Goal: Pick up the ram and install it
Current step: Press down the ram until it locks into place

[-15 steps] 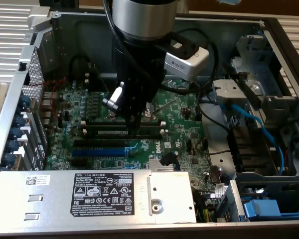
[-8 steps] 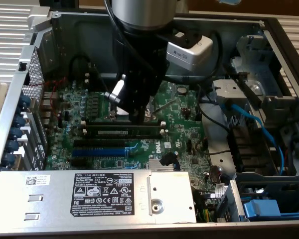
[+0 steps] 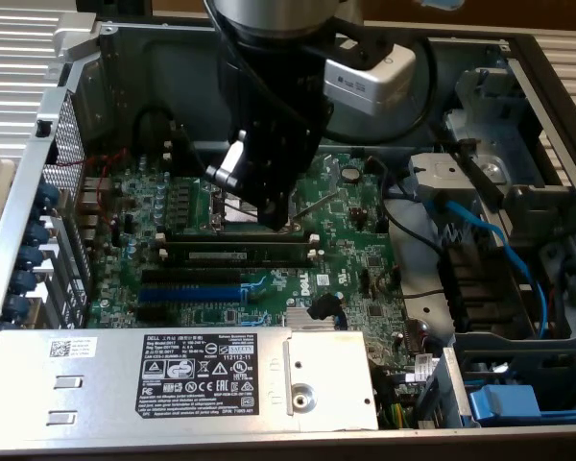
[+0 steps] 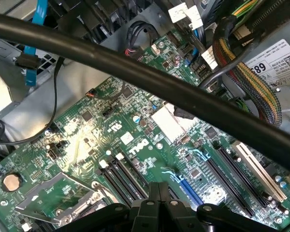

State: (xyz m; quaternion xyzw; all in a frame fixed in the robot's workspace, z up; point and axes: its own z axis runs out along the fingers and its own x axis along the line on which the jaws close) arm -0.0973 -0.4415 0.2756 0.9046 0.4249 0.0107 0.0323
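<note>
The ram [image 3: 238,255] is a long dark stick with a small white label. It stands on edge in the nearer of two black slots with white end clips, on the green motherboard [image 3: 346,279]. My black gripper [image 3: 275,223] hangs just behind it, over the farther slot [image 3: 232,233], with its fingers shut together and nothing between them. In the wrist view the shut gripper [image 4: 158,187] points down at the black slots [image 4: 122,175], which run under the fingertips. I cannot tell there which slot has the stick.
A blue expansion slot [image 3: 187,291] lies in front of the ram. A silver labelled cover [image 3: 173,370] spans the case front. Blue cables [image 3: 490,235] and drive bays are on the exterior view's right. A thick black cable [image 4: 135,72] crosses the wrist view.
</note>
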